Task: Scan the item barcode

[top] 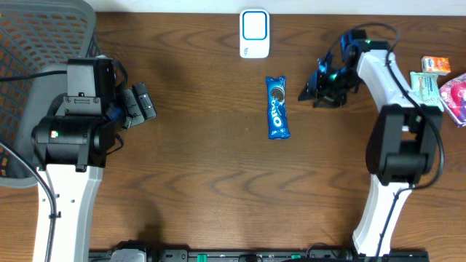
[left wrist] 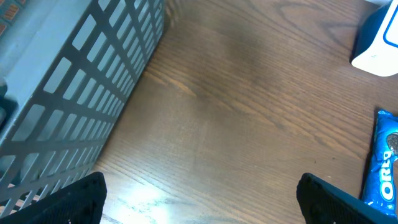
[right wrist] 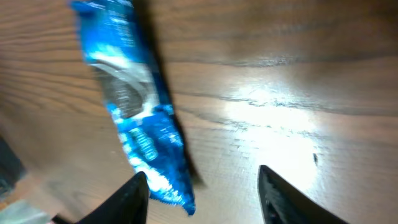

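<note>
Overhead, the cookie pack (top: 277, 108) lies flat just in front of the scanner (top: 254, 33), unheld. The right gripper (top: 309, 92), right of the scanner, stands apart and empty, and the left gripper (top: 140, 104), far left of it, likewise. Pickup seems pending: the next move calls for clamping the pack and facing its barcode to the scanner.

Oreo pack (top: 277, 108) lying lengthwise on desk (top: 204, 167). White scanner (top: 254, 33) standing just beyond Oreo pack. Right end effector (top: 309, 97) hovering near Oreo pack, not touching. Left end effector (top: 145, 103) hanging well apart from Oreo pack, on opposite side; grey basket (top: 44, 29) sitting farther out.
</note>
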`<control>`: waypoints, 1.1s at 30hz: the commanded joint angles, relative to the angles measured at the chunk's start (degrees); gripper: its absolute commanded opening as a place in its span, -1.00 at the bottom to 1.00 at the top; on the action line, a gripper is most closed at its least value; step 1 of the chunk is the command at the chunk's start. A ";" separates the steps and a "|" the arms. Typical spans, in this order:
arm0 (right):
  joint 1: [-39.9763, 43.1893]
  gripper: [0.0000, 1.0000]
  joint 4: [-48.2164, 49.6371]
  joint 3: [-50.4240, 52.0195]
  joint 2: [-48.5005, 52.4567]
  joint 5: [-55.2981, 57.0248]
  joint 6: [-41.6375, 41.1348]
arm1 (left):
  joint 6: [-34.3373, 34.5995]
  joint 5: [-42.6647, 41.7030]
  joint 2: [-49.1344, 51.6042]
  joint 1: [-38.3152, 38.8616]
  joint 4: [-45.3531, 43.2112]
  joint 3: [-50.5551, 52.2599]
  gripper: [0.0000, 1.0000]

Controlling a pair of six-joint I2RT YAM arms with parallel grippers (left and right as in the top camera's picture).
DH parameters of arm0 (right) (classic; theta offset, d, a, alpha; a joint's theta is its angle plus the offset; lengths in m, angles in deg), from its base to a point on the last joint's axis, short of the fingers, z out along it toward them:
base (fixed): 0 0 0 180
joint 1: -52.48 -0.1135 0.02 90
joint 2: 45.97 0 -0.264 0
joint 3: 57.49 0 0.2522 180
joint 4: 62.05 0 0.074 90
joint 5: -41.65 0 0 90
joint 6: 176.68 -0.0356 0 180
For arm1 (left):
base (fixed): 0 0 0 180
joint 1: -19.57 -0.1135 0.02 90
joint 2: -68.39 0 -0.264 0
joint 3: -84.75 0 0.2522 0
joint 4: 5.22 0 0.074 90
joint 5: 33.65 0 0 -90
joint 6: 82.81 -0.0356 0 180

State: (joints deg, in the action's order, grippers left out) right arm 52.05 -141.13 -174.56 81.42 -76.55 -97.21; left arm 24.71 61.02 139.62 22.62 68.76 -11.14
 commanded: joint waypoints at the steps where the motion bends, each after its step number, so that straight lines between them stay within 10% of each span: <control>1: -3.76 0.07 0.87 -1.42 -4.57 4.22 0.17 | -0.76 0.52 0.15 -0.20 0.22 -0.61 0.96; 25: -16.22 -0.56 5.60 -0.50 6.60 22.67 -8.66 | -0.76 0.52 0.15 -0.20 0.20 -0.61 0.96; 33: -15.08 0.08 1.20 -2.69 2.58 24.26 -8.04 | -0.76 0.52 0.15 -0.20 0.20 -0.61 0.96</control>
State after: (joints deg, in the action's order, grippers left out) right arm 36.27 -138.13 -176.03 86.27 -55.83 -105.45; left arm 24.71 61.02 139.64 22.62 68.76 -11.14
